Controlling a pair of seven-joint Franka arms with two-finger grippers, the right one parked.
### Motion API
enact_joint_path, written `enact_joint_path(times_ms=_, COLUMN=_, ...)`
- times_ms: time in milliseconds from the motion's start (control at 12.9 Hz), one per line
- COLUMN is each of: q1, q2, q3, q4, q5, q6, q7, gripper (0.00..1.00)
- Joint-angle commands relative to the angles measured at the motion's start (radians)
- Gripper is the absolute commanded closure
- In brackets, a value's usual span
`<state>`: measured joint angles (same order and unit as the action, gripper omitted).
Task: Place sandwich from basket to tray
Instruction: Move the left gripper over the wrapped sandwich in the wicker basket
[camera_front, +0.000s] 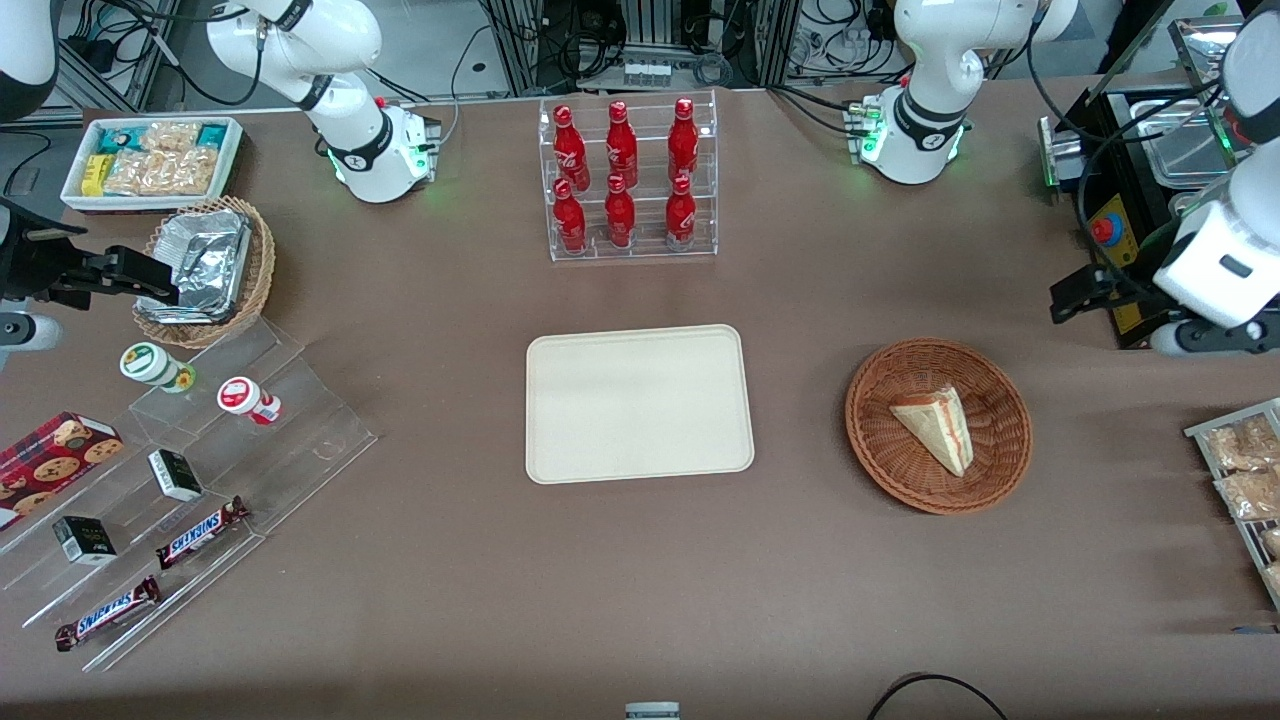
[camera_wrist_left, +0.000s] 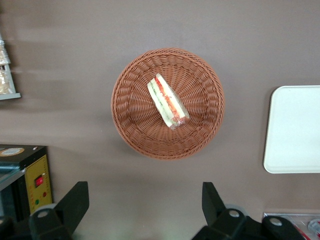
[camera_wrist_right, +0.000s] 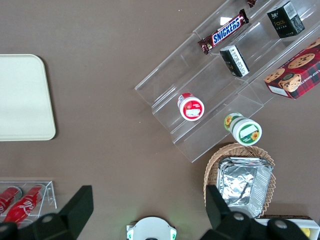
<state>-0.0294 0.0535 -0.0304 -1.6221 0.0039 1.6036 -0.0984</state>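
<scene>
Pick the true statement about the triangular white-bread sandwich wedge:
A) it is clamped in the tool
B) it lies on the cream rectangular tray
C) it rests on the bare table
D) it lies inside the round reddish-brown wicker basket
D: the triangular white-bread sandwich wedge lies inside the round reddish-brown wicker basket, while the cream rectangular tray holds nothing and the left arm's tool hovers open above the basket.

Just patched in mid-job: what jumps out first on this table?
Six red bottles in a clear rack, farther from the front camera than the bare cream tray. Toward the working arm's end, the sandwich lies in the reddish-brown basket. The tool hangs open above the table beside the basket, holding nothing.
</scene>
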Motion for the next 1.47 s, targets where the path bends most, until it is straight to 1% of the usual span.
enact_joint_path(times_ms=0, q1=0.0, q2=-0.047, q3=0.001, q4=-0.169, q5=0.005, q6=0.154, q7=-0.062, gripper=0.0)
enact_joint_path(times_ms=233, q1=-0.004, q2=-0.078, q3=-0.005, q4=-0.368, q5=0.007, q6=0.408, q7=-0.278, gripper=0.0)
enact_joint_path(times_ms=388, q1=-0.004, q2=-0.077, q3=-0.006, q4=-0.467, q5=0.004, q6=0.537, q7=-0.39, gripper=0.0)
enact_joint_path(times_ms=543, q1=-0.012, q2=-0.067, q3=-0.014, q4=-0.56, q5=0.004, q6=0.69, q7=-0.486, gripper=0.0)
enact_joint_path(times_ms=620, q1=-0.014, q2=-0.061, q3=-0.016, q4=-0.593, q5=0.004, q6=0.755, q7=-0.503, gripper=0.0)
enact_joint_path(times_ms=1008, q1=-0.021, q2=0.026, q3=-0.049, q4=-0.616, q5=0.004, q6=0.855, q7=-0.566, gripper=0.0)
enact_joint_path(times_ms=1395, q1=-0.02, q2=0.086, q3=-0.048, q4=-0.653, q5=0.005, q6=0.92, q7=-0.567, gripper=0.0)
